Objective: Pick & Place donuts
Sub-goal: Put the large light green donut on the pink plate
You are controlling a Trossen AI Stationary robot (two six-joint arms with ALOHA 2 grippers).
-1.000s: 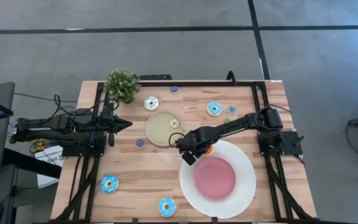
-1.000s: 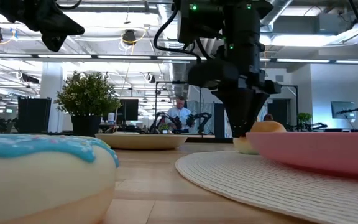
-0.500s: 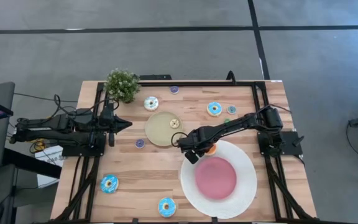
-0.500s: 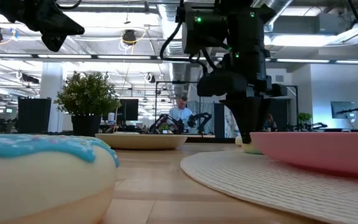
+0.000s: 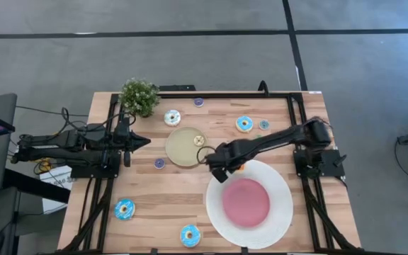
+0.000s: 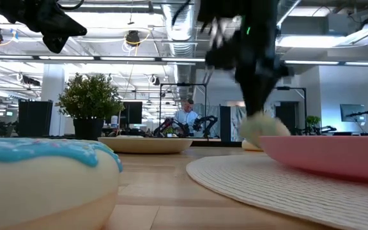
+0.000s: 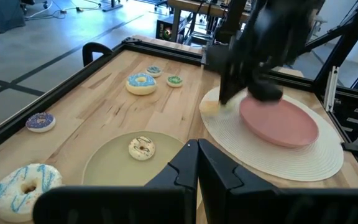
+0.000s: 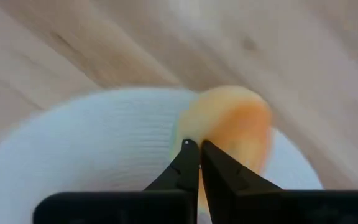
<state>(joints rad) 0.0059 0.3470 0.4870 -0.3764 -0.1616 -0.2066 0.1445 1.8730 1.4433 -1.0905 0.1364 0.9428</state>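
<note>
With my right gripper (image 5: 217, 172) hanging over the far-left rim of the big white mat (image 5: 278, 219), its two fingers (image 8: 189, 163) are closed on the edge of an orange-iced donut (image 8: 232, 132), lifted off the mat. I judge that this donut has just been picked up, so the next move calls for carrying it over the pink plate and setting it down. Close by on the small tan plate (image 5: 178, 149) sits a tiny cream donut (image 5: 198, 140); farther out across the wood lie a white donut with blue stripes (image 5: 172, 117), a blue-iced donut with an orange ring (image 5: 244, 124), a tiny green one (image 5: 263, 125), tiny purple ones (image 5: 199, 102) and (image 5: 159, 163), and two blue-iced donuts (image 5: 125, 209) and (image 5: 190, 235) at the near edge. Whichever I take, my fingers must first spread and come down astride its ring. Every other donut I can see lies flat with its hole facing up, so none points any way or has a long axis; I can approach from any side. My left gripper (image 5: 142, 141) waits pressed together and empty near the potted plant (image 5: 139, 96), well apart from the work.
</note>
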